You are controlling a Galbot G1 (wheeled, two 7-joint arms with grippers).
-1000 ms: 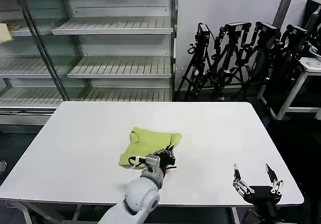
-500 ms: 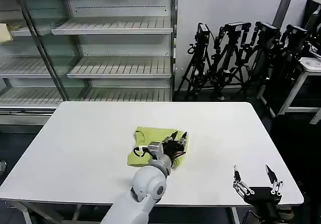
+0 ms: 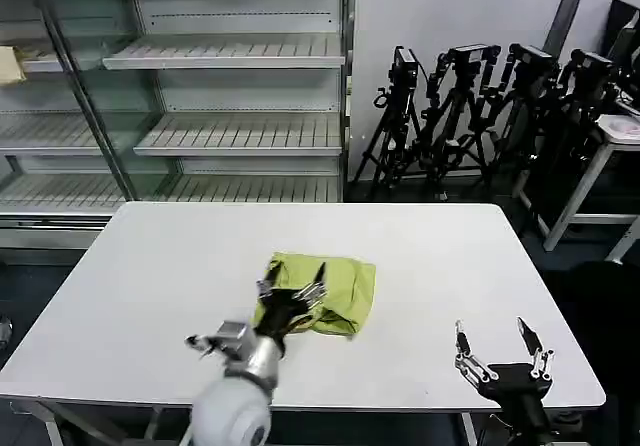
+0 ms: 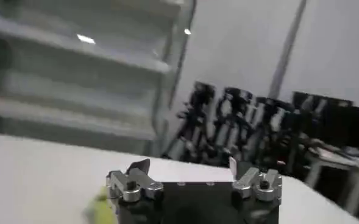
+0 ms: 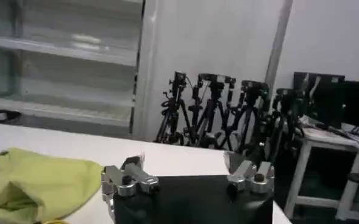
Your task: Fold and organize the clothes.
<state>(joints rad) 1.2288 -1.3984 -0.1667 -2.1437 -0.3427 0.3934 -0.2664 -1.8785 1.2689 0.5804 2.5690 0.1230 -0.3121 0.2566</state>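
Left gripper (image 3: 293, 288) is pulling back off the T-shirt (image 3: 335, 288), fingers now spread, empty; fold looks done. Right gripper (image 3: 497, 352) is idling, spread.

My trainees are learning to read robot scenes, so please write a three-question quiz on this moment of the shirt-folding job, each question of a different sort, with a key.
1. True or false: the left gripper is shut on the yellow-green T-shirt.
2. Multiple choice: where is the right gripper?
A. over the shirt
B. at the near right corner of the white table, open, apart from the shirt
C. on a shelf
3. Fill in: the shirt lies in a bundle near the ___ of the table.

Key:
1. False; its fingers stand open at the shirt's near left edge.
2. B.
3. Middle.
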